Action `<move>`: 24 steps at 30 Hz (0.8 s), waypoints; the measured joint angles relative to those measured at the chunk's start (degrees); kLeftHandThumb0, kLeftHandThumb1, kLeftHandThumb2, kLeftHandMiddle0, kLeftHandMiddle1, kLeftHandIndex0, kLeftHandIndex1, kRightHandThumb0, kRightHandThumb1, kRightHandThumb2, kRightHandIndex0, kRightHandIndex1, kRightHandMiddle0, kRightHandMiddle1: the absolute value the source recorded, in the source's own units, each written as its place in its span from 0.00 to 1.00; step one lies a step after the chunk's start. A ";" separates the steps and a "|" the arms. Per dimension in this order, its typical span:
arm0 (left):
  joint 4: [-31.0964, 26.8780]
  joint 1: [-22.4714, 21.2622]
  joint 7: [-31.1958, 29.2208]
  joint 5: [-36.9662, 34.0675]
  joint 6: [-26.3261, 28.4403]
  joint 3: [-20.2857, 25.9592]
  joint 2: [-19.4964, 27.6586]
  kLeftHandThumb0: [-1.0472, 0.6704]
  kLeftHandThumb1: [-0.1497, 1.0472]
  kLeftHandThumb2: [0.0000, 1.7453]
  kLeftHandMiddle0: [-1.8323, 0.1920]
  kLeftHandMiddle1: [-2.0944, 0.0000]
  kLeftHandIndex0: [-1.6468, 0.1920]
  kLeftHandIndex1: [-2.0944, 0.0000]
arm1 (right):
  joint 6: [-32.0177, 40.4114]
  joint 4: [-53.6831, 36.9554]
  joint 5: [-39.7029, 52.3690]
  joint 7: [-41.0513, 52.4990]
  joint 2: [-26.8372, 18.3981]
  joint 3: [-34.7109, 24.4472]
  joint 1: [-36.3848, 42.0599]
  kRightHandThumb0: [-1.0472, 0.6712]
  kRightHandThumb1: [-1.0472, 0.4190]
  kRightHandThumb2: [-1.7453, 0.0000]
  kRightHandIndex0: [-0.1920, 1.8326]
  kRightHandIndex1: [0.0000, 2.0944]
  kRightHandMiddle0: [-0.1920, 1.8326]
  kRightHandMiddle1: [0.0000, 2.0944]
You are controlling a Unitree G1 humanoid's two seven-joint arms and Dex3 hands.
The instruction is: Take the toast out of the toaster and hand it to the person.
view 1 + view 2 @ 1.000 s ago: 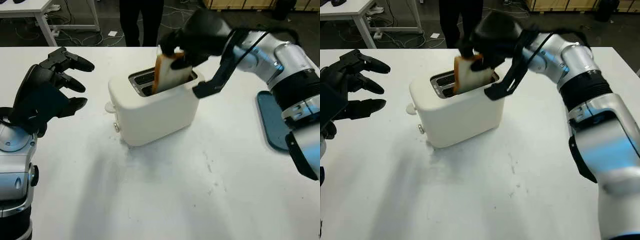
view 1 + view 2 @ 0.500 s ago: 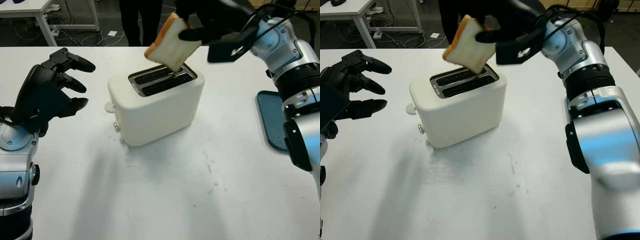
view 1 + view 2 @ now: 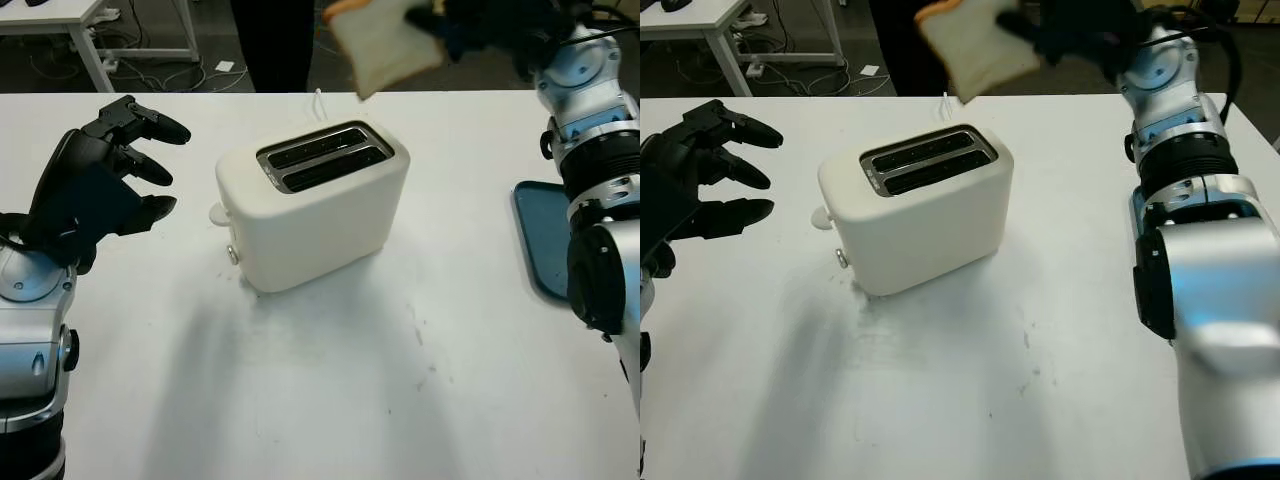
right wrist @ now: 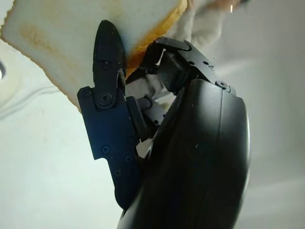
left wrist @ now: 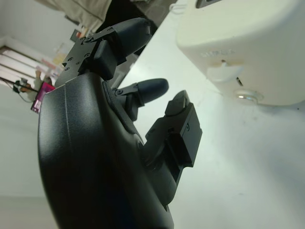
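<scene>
We saw the toast (image 3: 385,45), a pale slice with a browned crust, held tilted in the air above and beyond the far right corner of the toaster (image 3: 312,205), clear of its slots. The toaster was a cream two-slot box standing upright mid-table, angled, its lever knob facing near-left, both slots empty.

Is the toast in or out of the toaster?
Out. The right hand holds the toast in the air above the toaster, whose slots look empty.

Glossy black three-finger left hand (image 3: 95,185); silver arm segments with black joints; small screws.
</scene>
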 measured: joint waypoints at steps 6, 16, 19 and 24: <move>-0.17 0.12 0.00 -0.03 0.19 0.62 0.00 0.87 0.89 0.18 0.77 0.31 0.76 0.45 | 2.68 1.92 4.17 -5.08 -1.53 -5.89 3.39 0.40 0.09 0.81 0.51 0.83 0.40 0.83; -0.13 0.43 -0.05 -0.02 0.16 0.70 0.25 0.87 0.89 0.17 0.76 0.32 0.75 0.46 | 7.54 2.21 5.74 -13.78 -0.68 -9.02 8.00 0.41 0.09 0.81 0.55 0.83 0.42 0.83; -0.13 0.43 -0.05 -0.02 0.16 0.70 0.30 0.87 0.89 0.17 0.76 0.32 0.74 0.47 | 7.66 2.21 5.30 -15.61 0.23 -8.15 9.15 0.44 0.09 0.80 0.51 0.83 0.39 0.83; -0.19 0.43 -0.05 -0.05 0.93 0.71 0.31 0.87 0.89 0.17 0.77 0.33 0.74 0.47 | 8.73 2.22 4.13 -17.33 1.21 -6.63 10.29 0.49 0.09 0.79 0.46 0.83 0.35 0.73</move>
